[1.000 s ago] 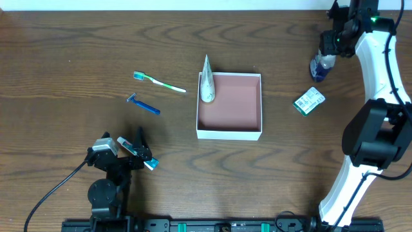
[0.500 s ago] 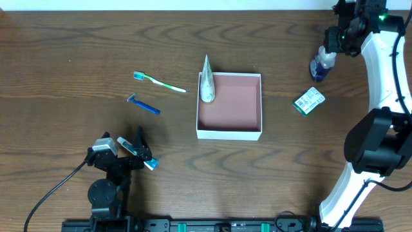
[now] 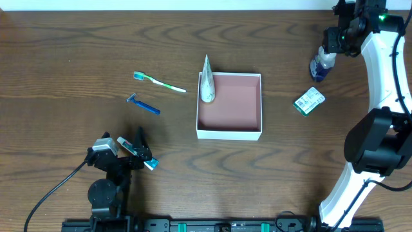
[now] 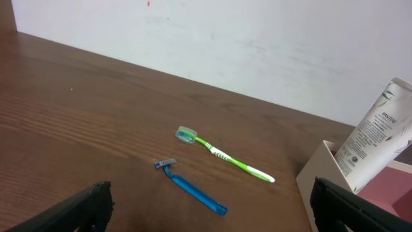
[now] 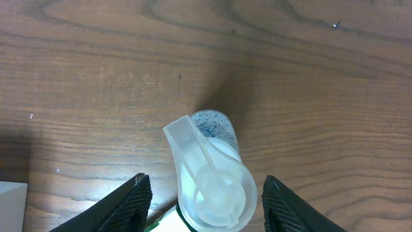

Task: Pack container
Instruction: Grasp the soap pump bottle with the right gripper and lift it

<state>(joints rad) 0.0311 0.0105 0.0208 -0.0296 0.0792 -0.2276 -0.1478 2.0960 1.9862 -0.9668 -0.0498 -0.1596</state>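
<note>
The container (image 3: 229, 132), a shallow white-walled box with a pink inside, sits mid-table; its corner (image 4: 314, 173) shows in the left wrist view. A white tube (image 3: 206, 82) (image 4: 376, 138) leans on its far-left corner. At the far right stands a bottle (image 3: 320, 66) (image 5: 215, 187) of blue liquid with a clear pump cap. My right gripper (image 3: 328, 51) (image 5: 206, 206) is open, its fingers straddling the cap with a gap on each side. My left gripper (image 3: 143, 153) (image 4: 211, 193) rests wide open near the front left, holding nothing.
A green toothbrush (image 3: 159, 82) (image 4: 222, 154) and a blue razor (image 3: 143, 104) (image 4: 192, 188) lie left of the container. A small green-and-white packet (image 3: 309, 101) lies right of it, below the bottle. The table's far edge runs close behind the bottle.
The right arm has shifted slightly toward the back right over the bottle. The bottle, the other items and the left arm have not moved.
</note>
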